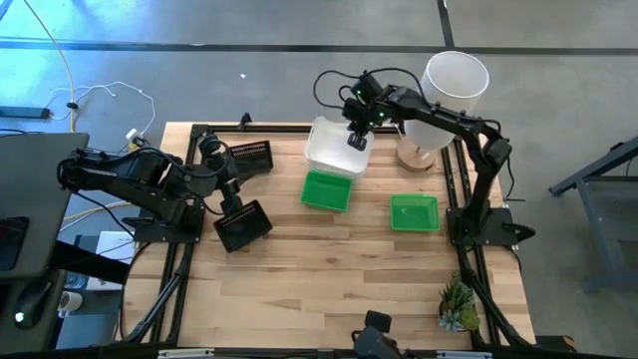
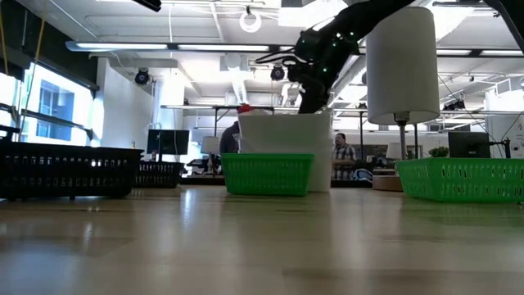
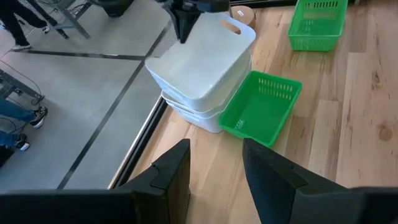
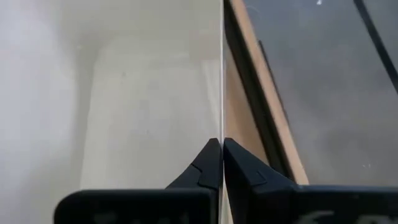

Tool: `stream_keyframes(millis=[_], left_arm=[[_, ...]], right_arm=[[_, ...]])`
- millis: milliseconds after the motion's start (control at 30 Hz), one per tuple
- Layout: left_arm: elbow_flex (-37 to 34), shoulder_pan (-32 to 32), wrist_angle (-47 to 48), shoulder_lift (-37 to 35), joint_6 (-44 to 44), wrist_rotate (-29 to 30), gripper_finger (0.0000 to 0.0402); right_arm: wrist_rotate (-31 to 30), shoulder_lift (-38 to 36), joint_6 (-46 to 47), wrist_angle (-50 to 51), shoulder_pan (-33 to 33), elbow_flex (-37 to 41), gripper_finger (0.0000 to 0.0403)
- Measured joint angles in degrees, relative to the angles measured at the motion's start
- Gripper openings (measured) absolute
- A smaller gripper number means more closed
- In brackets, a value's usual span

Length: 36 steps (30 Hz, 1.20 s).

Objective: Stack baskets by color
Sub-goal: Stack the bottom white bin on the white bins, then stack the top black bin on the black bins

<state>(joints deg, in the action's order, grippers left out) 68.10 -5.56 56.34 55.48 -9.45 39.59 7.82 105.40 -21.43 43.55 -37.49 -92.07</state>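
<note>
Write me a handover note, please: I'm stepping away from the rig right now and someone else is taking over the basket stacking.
Right end effector: shut on the rim of the top white basket, which sits tilted on the white stack at the table's far edge.
Left end effector: open, empty, near the black baskets.
Black: one basket by the left arm, another farther back, apart.
Green: one basket against the white stack, another to its right, apart.
Done: white baskets nearly stacked.
Left: seat the top white basket; stack green and black.
</note>
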Motion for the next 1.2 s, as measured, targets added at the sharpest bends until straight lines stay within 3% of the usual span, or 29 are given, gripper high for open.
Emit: stream_keyframes(millis=[200,467,867,1200], left_arm=[[0.0,0.02,0.0,0.0,0.0,0.0,0.0133],[0.0,0.01,0.0,0.0,0.0,0.02,0.0133],[0.0,0.02,-0.02,0.0,0.0,0.0,0.0133],[0.0,0.02,0.0,0.0,-0.9,0.0,0.0133]], right_arm=[[1.16,2.0,-0.6,0.44,0.2,0.0,0.0],[-5.57,2.94,-2.5,-0.67,0.35,0.0,0.0003],[-8.93,2.94,-2.78,-1.38,0.46,-0.12,0.011],[-6.07,2.87,1.84,9.33,4.03,-7.38,0.0122]])
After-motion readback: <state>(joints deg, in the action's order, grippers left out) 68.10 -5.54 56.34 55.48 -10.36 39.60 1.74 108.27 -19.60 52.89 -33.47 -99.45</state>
